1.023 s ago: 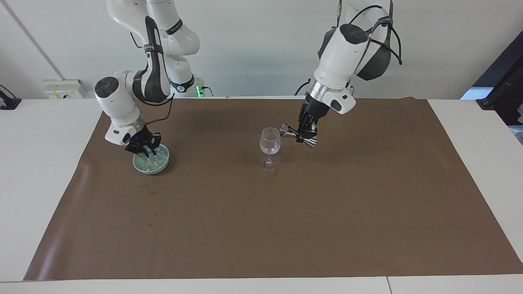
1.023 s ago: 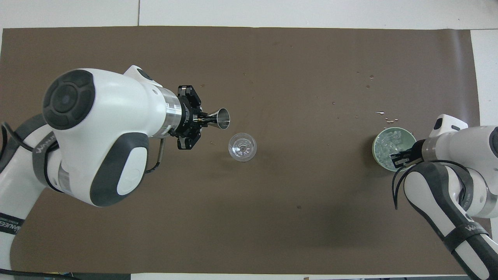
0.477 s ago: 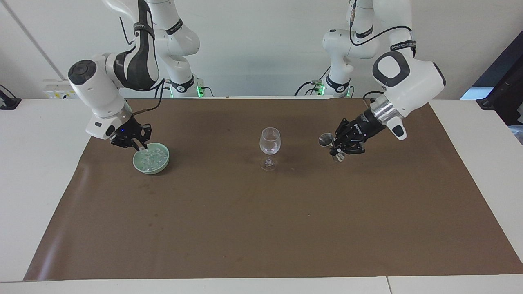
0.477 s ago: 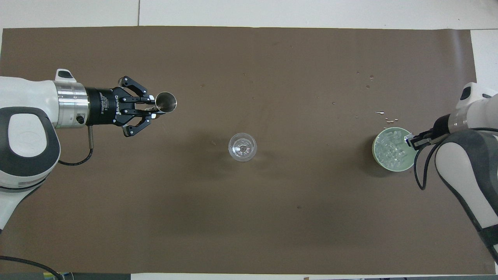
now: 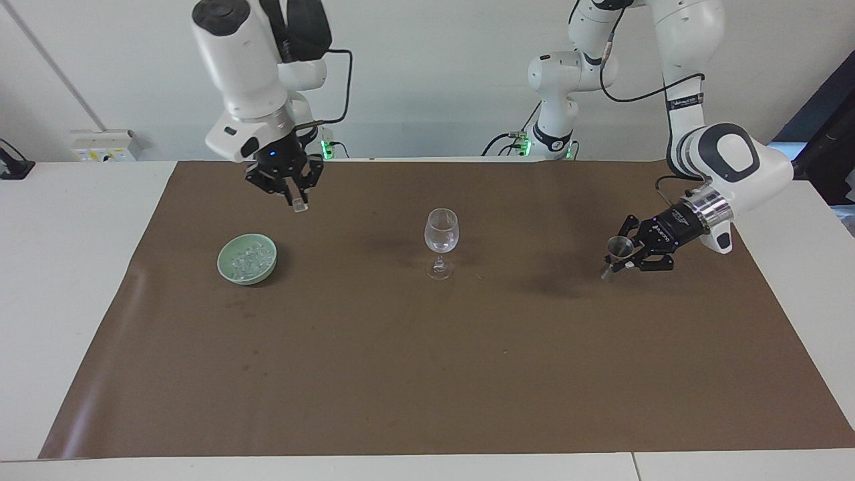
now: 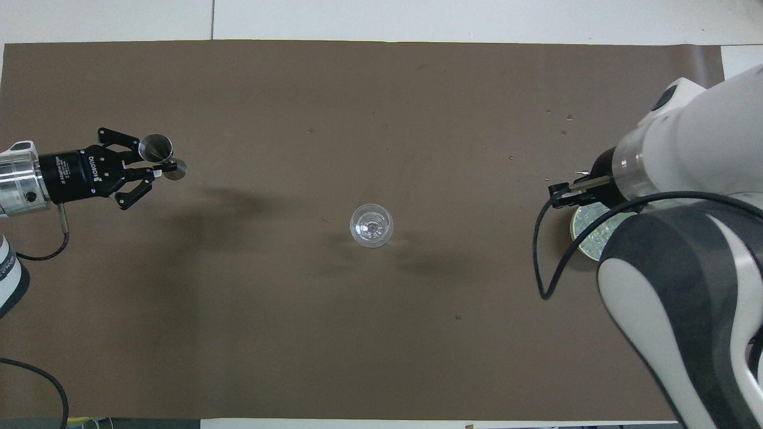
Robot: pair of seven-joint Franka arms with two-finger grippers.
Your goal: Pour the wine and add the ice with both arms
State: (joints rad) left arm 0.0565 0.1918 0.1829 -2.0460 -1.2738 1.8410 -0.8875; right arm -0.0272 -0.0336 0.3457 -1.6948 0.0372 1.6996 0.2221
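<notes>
Lifting ice cube [image 5: 300,206] (clear of bowl [image 5: 227,268]).

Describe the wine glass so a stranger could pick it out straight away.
On the brown mat, look to the middle, between the two arms' ends. The wine glass stands there upright and alone: clear and stemmed, unlike the squat pale green bowl of ice toward the right arm's end.

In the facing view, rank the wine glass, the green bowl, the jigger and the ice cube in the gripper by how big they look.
1. Wine glass and bowl: close, the glass taller, the bowl wider; unranked.
2. Jigger, held in the air, so nearness is unsure.
3. Ice cube, clearly smallest.
</notes>
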